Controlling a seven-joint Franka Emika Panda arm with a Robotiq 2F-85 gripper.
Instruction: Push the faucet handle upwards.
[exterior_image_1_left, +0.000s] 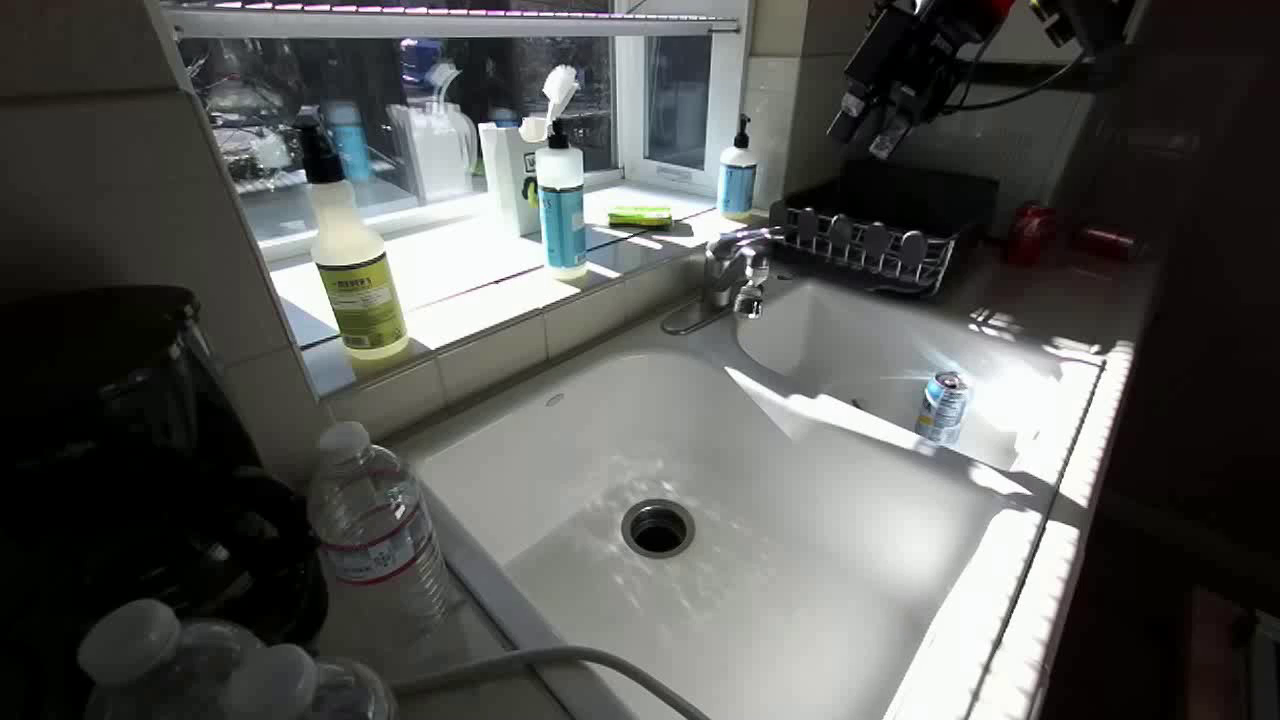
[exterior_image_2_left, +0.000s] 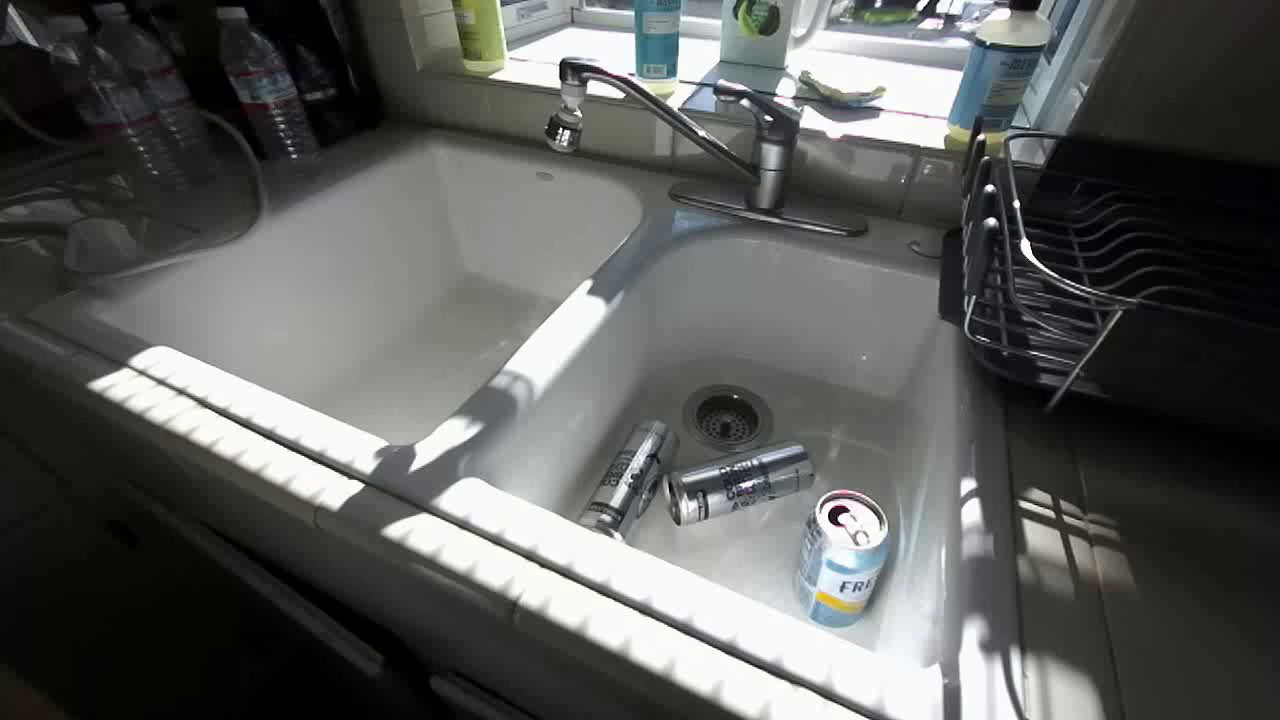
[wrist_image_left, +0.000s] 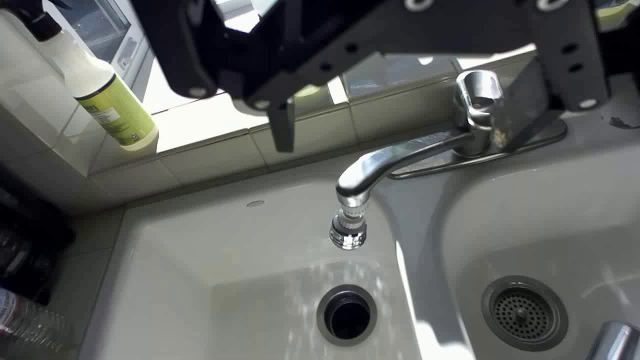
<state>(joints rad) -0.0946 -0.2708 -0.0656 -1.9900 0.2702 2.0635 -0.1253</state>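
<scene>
The small, shiny chrome faucet handle (exterior_image_2_left: 748, 100) stands untouched; the wide-spread, empty jaws hang well apart from it. Approach and upward push apparently remain.

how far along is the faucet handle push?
Done: no sign of the push; no stream shows under the spout. In hand: nothing; the open gripper hangs high, apart from the faucet handle. Left, likely: bring the gripper to the handle, then push it upwards.
</scene>
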